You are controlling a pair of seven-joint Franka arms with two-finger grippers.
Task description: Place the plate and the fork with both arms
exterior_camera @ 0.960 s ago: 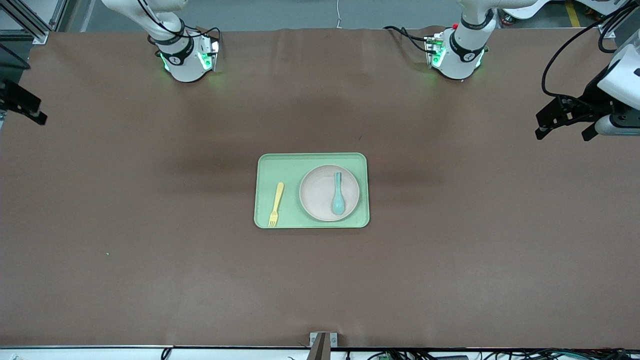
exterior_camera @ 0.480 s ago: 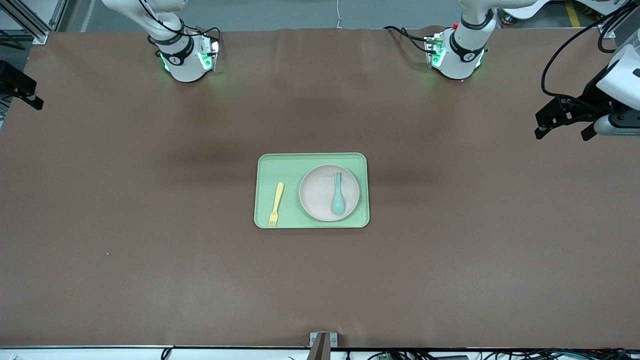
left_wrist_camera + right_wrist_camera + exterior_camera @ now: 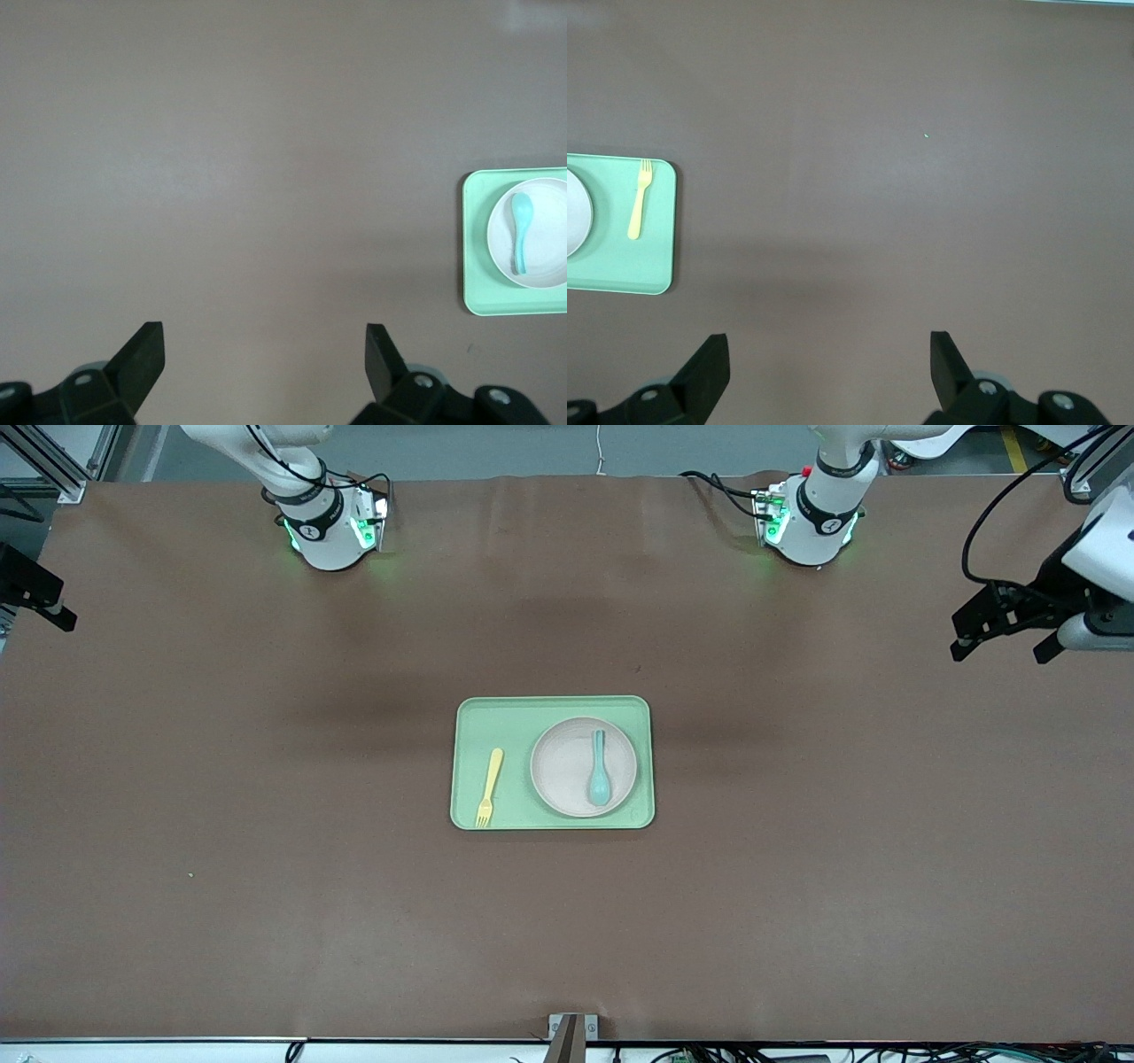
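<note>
The pale beige-pink plate [image 3: 563, 766] lies on the light green tray [image 3: 514, 717] mid-table, toward the left arm's end of the tray. The pale yellow fork [image 3: 489, 786] lies on the tray beside the plate, toward the right arm's end. My left gripper [image 3: 1001, 642] hangs open and empty over the table's left-arm end; its wrist view shows the open gripper [image 3: 263, 341], the tray [image 3: 474, 266] and the plate [image 3: 551, 235]. My right gripper [image 3: 40, 598] is at the table's right-arm edge, open and empty [image 3: 827, 345]; its view shows the fork [image 3: 638, 199], the tray [image 3: 620, 261] and the plate's edge [image 3: 574, 212].
A teal-blue spoon [image 3: 599, 771] lies in the plate, also seen in the left wrist view [image 3: 520, 232]. The brown table cover [image 3: 266, 868] spreads wide around the tray. The arm bases [image 3: 328, 531] stand at the table's edge farthest from the front camera.
Both grippers have drifted slightly toward the robots' side at the table's ends. The tray, plate, fork and spoon have not moved.
</note>
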